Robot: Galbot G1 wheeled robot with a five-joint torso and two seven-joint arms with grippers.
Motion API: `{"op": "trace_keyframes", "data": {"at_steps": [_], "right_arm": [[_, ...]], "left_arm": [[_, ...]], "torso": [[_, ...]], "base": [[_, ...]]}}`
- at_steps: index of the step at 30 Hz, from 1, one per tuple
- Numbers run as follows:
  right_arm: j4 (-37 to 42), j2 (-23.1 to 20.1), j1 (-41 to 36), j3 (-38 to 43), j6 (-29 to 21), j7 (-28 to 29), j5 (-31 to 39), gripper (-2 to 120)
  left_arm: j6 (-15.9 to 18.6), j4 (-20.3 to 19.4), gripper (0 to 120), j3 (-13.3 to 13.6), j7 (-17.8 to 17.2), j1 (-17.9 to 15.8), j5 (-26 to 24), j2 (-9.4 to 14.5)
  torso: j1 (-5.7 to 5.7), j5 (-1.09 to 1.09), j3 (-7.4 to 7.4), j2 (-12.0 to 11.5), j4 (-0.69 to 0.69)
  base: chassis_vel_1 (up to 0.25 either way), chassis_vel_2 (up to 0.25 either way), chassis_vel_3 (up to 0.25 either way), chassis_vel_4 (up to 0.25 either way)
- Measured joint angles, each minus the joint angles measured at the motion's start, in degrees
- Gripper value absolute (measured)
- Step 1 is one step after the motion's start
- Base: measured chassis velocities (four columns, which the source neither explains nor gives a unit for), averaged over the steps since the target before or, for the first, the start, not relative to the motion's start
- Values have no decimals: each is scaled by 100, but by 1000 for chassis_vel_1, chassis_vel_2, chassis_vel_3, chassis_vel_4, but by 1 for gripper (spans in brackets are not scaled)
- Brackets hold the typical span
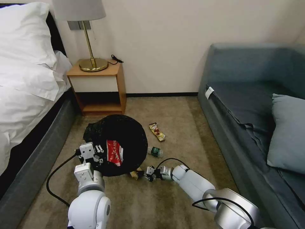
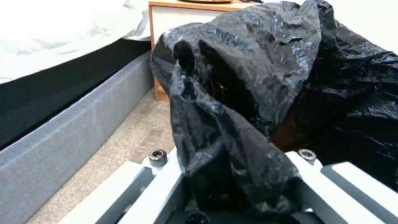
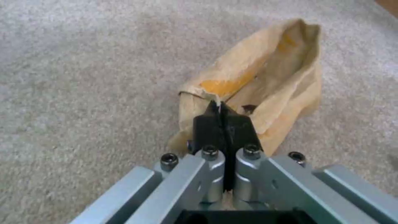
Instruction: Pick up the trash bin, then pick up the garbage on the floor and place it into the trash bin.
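Right tool pinches the paper bag; the bin waits beside it, toward the left arm.

The right tool (image 3: 224,116) is pressed together on the edge of the crumpled brown paper bag (image 3: 265,90), which lies on the carpet and stretches away from its tips. The left tool (image 1: 95,152) pinches the rim of the round bin lined with a crinkly black bag (image 1: 124,133), holding a red-white snack packet (image 1: 115,152). The bin mouth is just beside the right tool, on its left-arm side.

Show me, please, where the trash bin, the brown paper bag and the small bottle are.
trash bin (image 1: 127,133): head view, on its black bag lining.
brown paper bag (image 3: 282,77): right wrist view, on its crumpled upper side.
small bottle (image 1: 155,151): head view, on its green label.
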Motion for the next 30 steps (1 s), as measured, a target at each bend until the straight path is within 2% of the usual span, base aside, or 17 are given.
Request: {"op": "trace_keyframes", "data": {"at_steps": [5,12,14,18,19,20,22,26,27,28,30], "right_arm": [[78,-18,-8,161,22,7,1,0],[745,-377,-168,858,66,10,268,0],[921,-475,-261,1564,205,-2,216,0],[1017,-551,-331,2024,273,5,253,0],[1044,-637,-351,2858,351,42,336,0],[1044,-637,-351,2858,351,42,336,0],[1095,-745,-273,3166,354,284,843,0],[1409,-851,-226,3232,353,553,1258,0],[1824,-937,-220,3232,320,768,1494,0],[1824,-937,-220,3232,320,768,1494,0],[2638,-1058,-296,3127,221,1091,1694,0]], "left_arm": [[2,26,5,-16,0,-28,-17,0],[31,116,5,-149,-13,-137,-142,0],[64,135,5,-201,-12,-211,-220,0],[97,159,5,-233,-13,-262,-276,0],[132,236,5,-250,-30,-330,-334,23],[132,236,5,-250,-30,-330,-334,23],[139,305,5,-206,-31,-343,-341,46],[139,382,5,-177,-34,-378,-342,55],[140,448,5,-165,-33,-414,-344,57],[140,448,5,-165,-33,-414,-344,57],[140,550,5,-140,-35,-470,-345,57]], "torso": [[0,0,0,0,0],[0,0,0,0,0],[0,1,0,0,0],[0,1,0,0,0],[0,1,0,0,-1],[0,1,0,0,-1],[0,1,1,0,-1],[0,1,0,0,-1],[0,0,0,0,-1],[0,0,0,0,-1],[0,0,0,0,0]], "base": [[0,0,0,0],[0,0,0,0],[0,0,0,0],[0,0,0,0],[0,0,0,0],[0,0,0,0],[0,0,0,0],[0,0,0,0],[0,0,0,0],[0,0,0,0],[0,0,0,0]]}}
